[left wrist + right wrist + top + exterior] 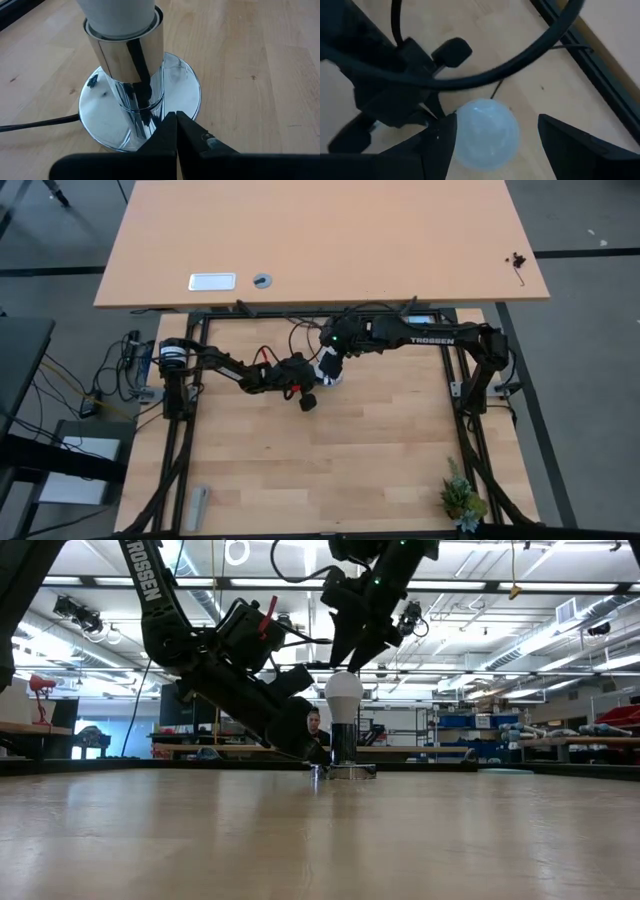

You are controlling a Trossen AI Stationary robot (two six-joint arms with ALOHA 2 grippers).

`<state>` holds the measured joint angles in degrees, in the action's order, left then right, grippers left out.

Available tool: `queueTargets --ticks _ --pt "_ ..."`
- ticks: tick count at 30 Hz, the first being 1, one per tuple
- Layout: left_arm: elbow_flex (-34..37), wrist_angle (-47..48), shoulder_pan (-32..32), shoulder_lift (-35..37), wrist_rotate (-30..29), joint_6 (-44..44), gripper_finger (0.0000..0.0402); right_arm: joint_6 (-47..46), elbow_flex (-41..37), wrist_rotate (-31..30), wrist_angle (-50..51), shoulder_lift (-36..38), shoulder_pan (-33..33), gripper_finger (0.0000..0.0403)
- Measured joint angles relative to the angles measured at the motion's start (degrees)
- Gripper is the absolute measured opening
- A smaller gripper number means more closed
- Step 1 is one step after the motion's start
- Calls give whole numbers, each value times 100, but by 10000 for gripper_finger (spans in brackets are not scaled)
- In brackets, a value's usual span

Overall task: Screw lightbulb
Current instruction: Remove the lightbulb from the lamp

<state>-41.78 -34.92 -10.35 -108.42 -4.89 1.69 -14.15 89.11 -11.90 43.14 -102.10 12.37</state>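
Note:
The white lightbulb stands upright in the chrome socket, whose round base plate rests flat on the wooden table. My right gripper hovers over the bulb, open, with one finger on each side of the bulb's rounded top. My left gripper is shut and reaches in low from the table's left, at the base plate's rim. The bulb's white neck sits inside the socket's collar. My left gripper's shut fingertips rest on the near rim of the chrome base plate, slanting down from the table's left. The plate lies flat on the table. My right gripper has one finger close against the bulb's side; whether it touches cannot be told.
A thin black cord runs from the socket base across the table. A small plant stands at the near right corner and a grey object lies near left. A second table stands beyond the far edge.

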Motion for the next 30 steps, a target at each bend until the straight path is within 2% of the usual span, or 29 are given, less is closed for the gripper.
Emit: queueTargets --ticks 3,6,14,17,24,27,30 --pt "0 0 0 0 0 2 1 -15 -50 -120 -40 -2 -43 292" --pt "0 1 0 0 1 2 1 -250 -170 174 -151 -2 -19 297" --pt "0 2 0 2 2 4 1 -341 -417 195 -292 -2 162 293" --pt "0 3 0 2 2 4 1 440 -419 340 -400 -2 213 292" --pt "0 4 0 2 2 4 1 3891 -428 1267 -608 -2 444 291" --pt "0 7 0 2 2 4 1 4482 -428 1407 -680 -2 559 291" --pt "0 7 0 4 2 4 1 4377 -418 1419 -644 0 574 291"
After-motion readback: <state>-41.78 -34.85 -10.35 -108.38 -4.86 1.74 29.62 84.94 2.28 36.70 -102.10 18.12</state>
